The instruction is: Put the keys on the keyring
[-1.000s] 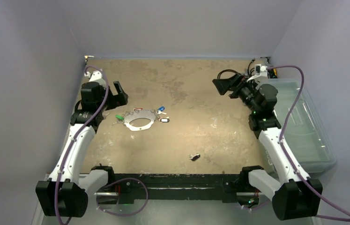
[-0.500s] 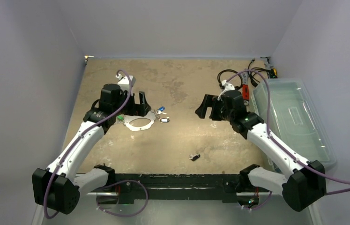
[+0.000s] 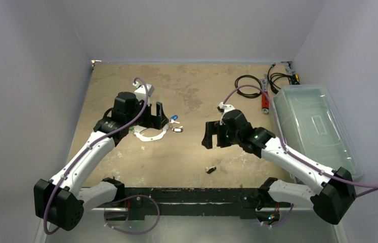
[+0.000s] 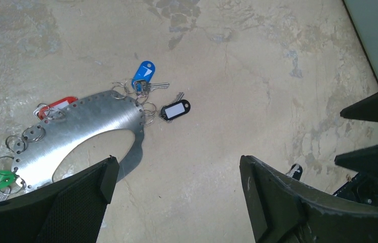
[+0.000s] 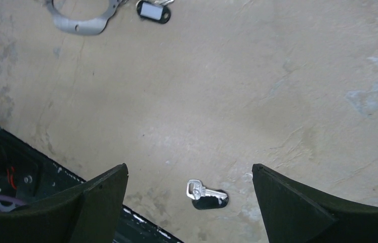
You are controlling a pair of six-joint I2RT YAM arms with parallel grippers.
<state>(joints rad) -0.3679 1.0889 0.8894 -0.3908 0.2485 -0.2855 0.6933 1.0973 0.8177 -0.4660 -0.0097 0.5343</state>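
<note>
On the mottled tan table [image 3: 202,86] we hold left gripper [image 4: 176,172] and right gripper [image 5: 189,174] wide open and empty, keyring [image 4: 85,126] left of centre, while the loose key [image 5: 207,193] at bottom centre could skid under a flat pinch.

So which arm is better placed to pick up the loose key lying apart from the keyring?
Right. The right pincer hangs open near the loose key, which shows between its fingers in the wrist view. The left pincer, also open, is over the keyring, farther from that key.
</note>
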